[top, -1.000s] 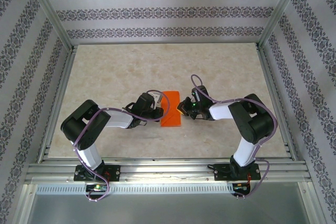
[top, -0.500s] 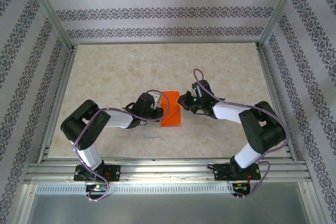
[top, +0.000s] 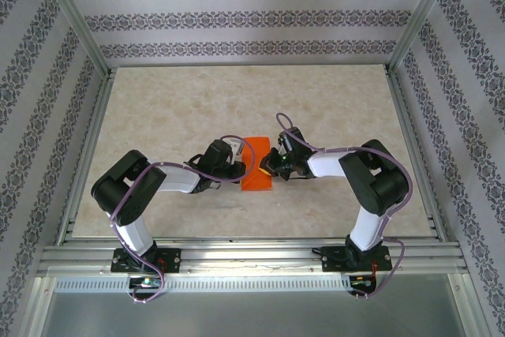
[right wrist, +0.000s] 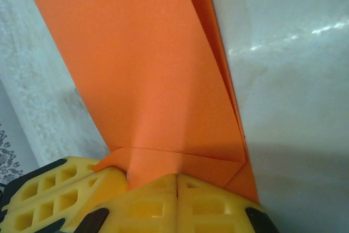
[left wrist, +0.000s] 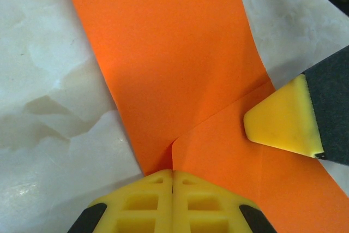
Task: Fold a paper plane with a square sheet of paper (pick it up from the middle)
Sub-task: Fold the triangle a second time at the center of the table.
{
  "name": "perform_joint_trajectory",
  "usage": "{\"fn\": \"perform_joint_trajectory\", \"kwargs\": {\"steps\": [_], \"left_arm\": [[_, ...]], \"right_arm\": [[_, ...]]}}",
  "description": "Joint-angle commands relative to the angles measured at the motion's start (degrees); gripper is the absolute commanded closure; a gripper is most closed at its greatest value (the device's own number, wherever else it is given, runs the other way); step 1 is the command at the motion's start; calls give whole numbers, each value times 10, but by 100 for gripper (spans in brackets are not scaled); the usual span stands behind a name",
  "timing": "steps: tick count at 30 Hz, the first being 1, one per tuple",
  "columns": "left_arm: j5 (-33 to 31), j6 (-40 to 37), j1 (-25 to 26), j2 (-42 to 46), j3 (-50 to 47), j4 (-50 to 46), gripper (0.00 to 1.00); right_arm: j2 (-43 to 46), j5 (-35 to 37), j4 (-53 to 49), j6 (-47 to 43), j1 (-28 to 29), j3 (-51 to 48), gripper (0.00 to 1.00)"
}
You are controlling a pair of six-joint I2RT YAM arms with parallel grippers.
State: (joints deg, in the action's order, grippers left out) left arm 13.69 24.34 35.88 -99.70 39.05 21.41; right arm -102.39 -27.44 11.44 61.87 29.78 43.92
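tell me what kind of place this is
Probably a robotics lab test cell, not a home: an aluminium frame encloses a marble-look table, patterned panels stand as walls, and a left arm and right arm bolted at its near edge work a folded orange paper sheet.

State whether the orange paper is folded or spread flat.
Folded: the orange paper shows layered edges along one side and a diagonal crease.

Square sheet of paper: far end in view, near part behind the left gripper.
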Motion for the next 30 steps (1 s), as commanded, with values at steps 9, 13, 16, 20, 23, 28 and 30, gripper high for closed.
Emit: {"fn": "perform_joint_trajectory", "kwargs": {"steps": [9,13,16,20,23,28,30], "left_arm": [[3,5,-8,53,1,-70,86],[-4,25,-8,97,9,-92,73],[-10,36,-8,126,15,-124,71],[57,72,-5,143,14,-129,83],[139,104,5,125,25,-120,91],[178,139,22,85,40,-124,99],[192,160,23,68,33,-84,100]], "right_arm": [[-12,26,-56,-33,-2,-5,100],[-11,26,-55,-33,-4,-3,100],[-13,24,-56,-33,-4,-2,100],[-15,24,-53,-32,-4,0,100],[-14,23,-53,-33,-4,0,100],[-8,26,-53,-31,-4,-2,100],[-7,26,-53,-31,-4,-2,100]]}}
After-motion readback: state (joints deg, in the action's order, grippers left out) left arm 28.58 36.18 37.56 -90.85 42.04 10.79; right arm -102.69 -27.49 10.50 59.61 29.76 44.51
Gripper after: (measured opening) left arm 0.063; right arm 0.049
